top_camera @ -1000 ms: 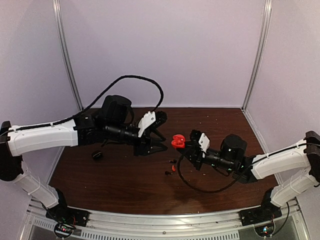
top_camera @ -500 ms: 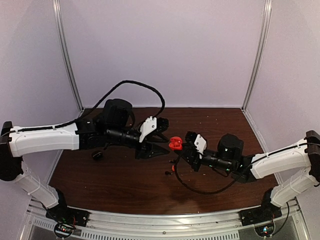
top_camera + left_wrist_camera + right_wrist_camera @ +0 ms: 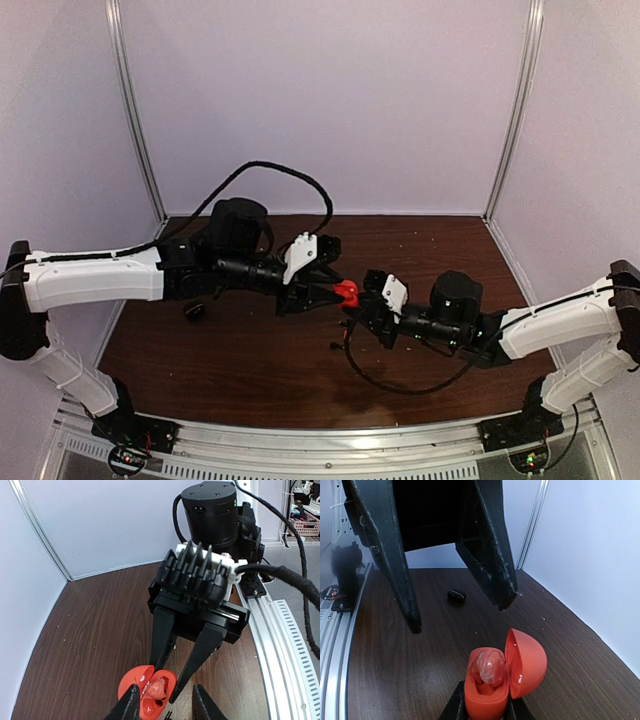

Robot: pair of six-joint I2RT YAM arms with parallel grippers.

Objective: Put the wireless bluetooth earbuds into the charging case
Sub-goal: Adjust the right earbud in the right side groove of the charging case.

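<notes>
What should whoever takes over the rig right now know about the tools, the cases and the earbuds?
Left tool: open, empty, facing the red case.
Right tool: shut on the red case, lid open.
Done: one translucent earbud looks seated inside.
Left: tiny loose earbuds lie on the table near the right tool. The black case lies apart and looks closed.

The white-and-black left arm [image 3: 90, 278] reaches rightward, low and level; its black two-finger left gripper [image 3: 333, 286] is partly open; the white-and-black right arm [image 3: 550, 320] reaches leftward; its black right gripper [image 3: 353, 303] clamps an open red rounded plastic case [image 3: 346, 292]; the fingertips nearly meet.
</notes>
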